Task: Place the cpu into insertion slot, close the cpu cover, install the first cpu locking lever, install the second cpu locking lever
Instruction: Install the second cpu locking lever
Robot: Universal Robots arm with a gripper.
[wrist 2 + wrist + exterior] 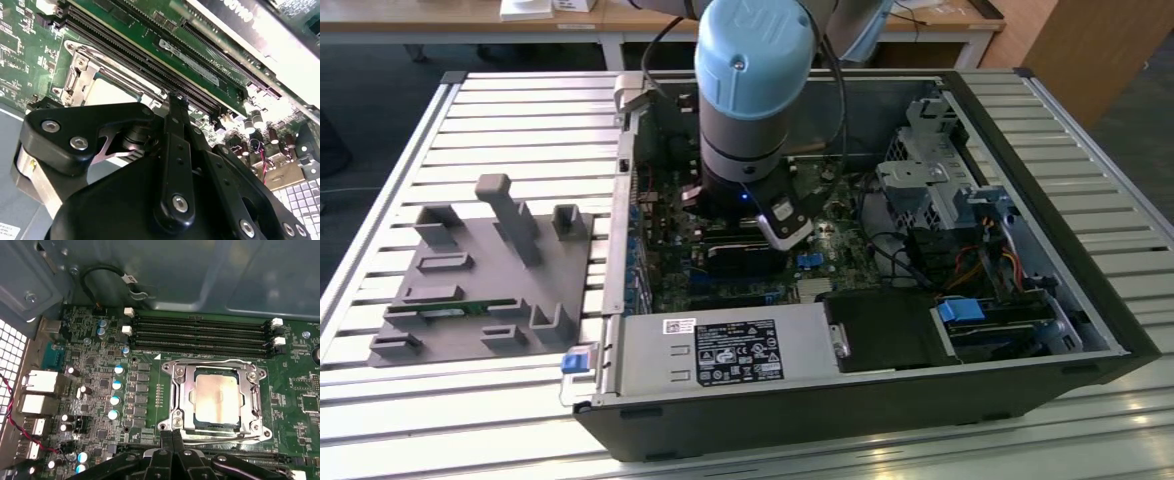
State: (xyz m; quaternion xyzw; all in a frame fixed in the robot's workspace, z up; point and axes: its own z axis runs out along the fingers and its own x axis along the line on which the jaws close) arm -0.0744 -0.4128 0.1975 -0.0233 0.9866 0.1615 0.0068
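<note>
Your jaws (172, 440) are pressed together, holding nothing, at the socket's edge. The cpu (215, 397) sits in the insertion slot under the closed cpu cover (181, 390). Treat the levers as thin, stiff, springy wire; push near their ends.

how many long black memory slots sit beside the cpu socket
More than 4 long black memory slots: 4 lying parallel in one stack between the silver cpu cover and the grey case wall, all empty; the hand partly hides the others, on the socket's other side.
</note>
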